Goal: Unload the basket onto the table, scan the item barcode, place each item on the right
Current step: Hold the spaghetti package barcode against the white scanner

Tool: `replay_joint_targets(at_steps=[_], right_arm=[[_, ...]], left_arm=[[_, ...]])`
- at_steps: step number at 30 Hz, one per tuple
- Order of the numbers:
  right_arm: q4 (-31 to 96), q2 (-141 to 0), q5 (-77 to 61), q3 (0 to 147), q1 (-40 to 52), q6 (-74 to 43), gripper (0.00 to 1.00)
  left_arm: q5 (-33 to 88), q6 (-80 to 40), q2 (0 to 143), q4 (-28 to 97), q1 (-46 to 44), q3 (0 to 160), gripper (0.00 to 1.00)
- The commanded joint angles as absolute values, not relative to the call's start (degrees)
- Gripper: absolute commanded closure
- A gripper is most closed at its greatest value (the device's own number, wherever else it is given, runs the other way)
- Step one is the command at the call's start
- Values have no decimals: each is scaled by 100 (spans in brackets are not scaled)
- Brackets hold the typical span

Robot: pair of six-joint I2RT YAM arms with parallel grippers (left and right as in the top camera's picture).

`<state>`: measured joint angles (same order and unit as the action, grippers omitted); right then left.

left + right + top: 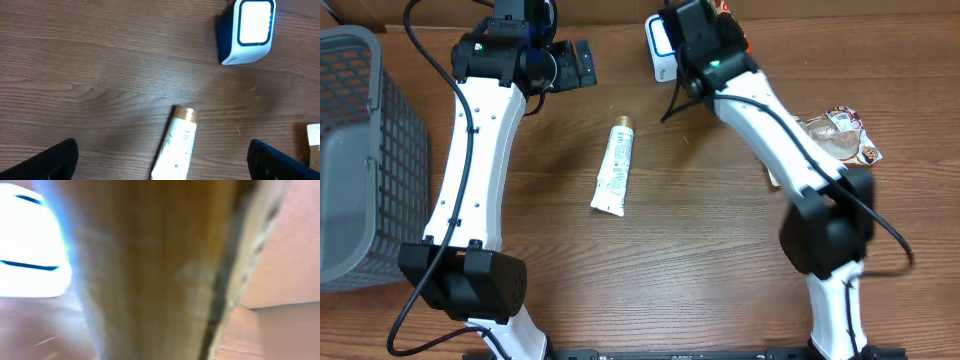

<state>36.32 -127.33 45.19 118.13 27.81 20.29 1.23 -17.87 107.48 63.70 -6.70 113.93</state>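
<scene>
The scanner (660,45), a white box with a dark blue body and a lit face, stands at the table's far edge; it also shows in the left wrist view as the scanner (247,30). My right gripper (720,25) hangs right beside it, shut on a tan, flat item (155,270) that fills the blurred right wrist view, with the scanner's glow (30,245) at its left. A bit of orange on the item (728,12) peeks out past the arm. My left gripper (578,62) hovers open and empty above the table. Its dark fingers (50,160) stand wide apart.
A white tube with a gold cap (615,168) lies mid-table, below the left gripper's view (177,145). A snack packet (842,135) lies at the right beside the right arm. A grey basket (360,150) fills the left edge.
</scene>
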Motion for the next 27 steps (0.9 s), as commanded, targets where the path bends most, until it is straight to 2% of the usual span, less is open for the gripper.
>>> replay_joint_targets(at_steps=[1, 9, 27], right_arm=[[2821, -12927, 5848, 11996, 2740, 2891, 96], [1782, -13701, 6241, 11996, 2740, 3697, 96], [1076, -14494, 6364, 11996, 2724, 3693, 96]], left_arm=[[106, -1780, 10750, 6368, -676, 11448, 0], [106, -1780, 10750, 6368, -679, 11448, 0], [106, -1780, 10750, 6368, -676, 11448, 0]])
